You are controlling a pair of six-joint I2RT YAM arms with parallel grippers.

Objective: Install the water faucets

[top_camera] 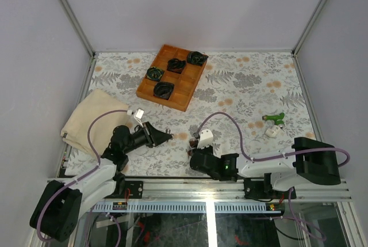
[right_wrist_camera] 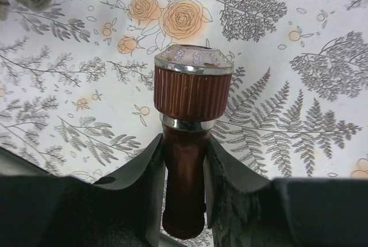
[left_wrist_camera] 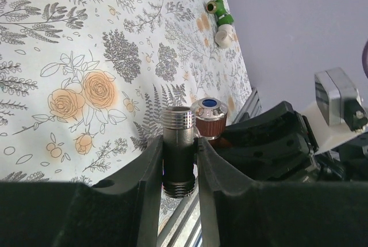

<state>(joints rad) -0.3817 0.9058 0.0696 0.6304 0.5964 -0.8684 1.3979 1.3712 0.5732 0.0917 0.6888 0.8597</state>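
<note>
Left gripper (left_wrist_camera: 179,154): your jaws stand narrow, clamped on a dark, silver-threaded pipe.
Right gripper (right_wrist_camera: 184,149): your jaws pinch the red-brown faucet's brown body, just below its ribbed knob.
Red-brown faucet: held in your right gripper, over the front middle of the flowered table (top_camera: 241,86).
Green faucet (top_camera: 275,118): lying on the table to your right, well apart from both grippers.
White piece (top_camera: 272,132): just beside the green faucet.
Wooden tray (top_camera: 187,86): at the back, holding four black-and-green coils (top_camera: 163,90).
</note>
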